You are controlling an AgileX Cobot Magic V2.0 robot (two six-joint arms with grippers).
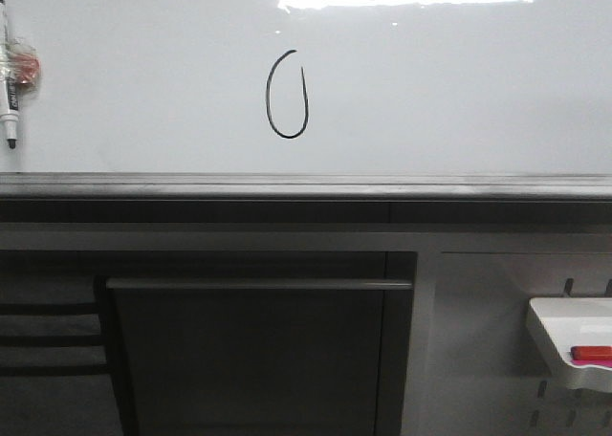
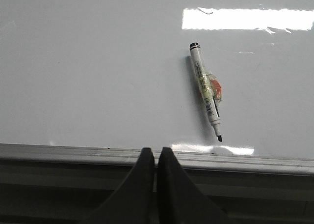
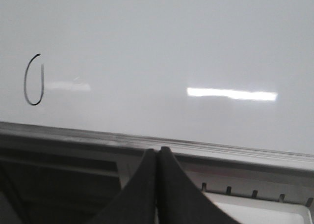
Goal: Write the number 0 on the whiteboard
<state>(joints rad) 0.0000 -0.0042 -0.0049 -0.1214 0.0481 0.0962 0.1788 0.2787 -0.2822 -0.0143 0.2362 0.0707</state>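
Observation:
The number 0 (image 1: 287, 94) is a thin black narrow oval with a small gap at its top, drawn on the whiteboard (image 1: 430, 92). It also shows in the right wrist view (image 3: 34, 80). A black-tipped marker (image 1: 10, 73) with tape and a red blob round its middle sticks on the board at the far left, cap end up, tip down; it also shows in the left wrist view (image 2: 207, 89). My left gripper (image 2: 155, 150) is shut and empty below the board's rail (image 2: 73, 153). My right gripper (image 3: 158, 150) is shut and empty below the rail (image 3: 235, 150). Neither gripper shows in the front view.
Below the rail (image 1: 306, 185) is a dark cabinet front with a long horizontal handle (image 1: 258, 284). A small white plastic tray (image 1: 564, 345) holding a red item (image 1: 591, 354) hangs at the lower right on a slotted panel.

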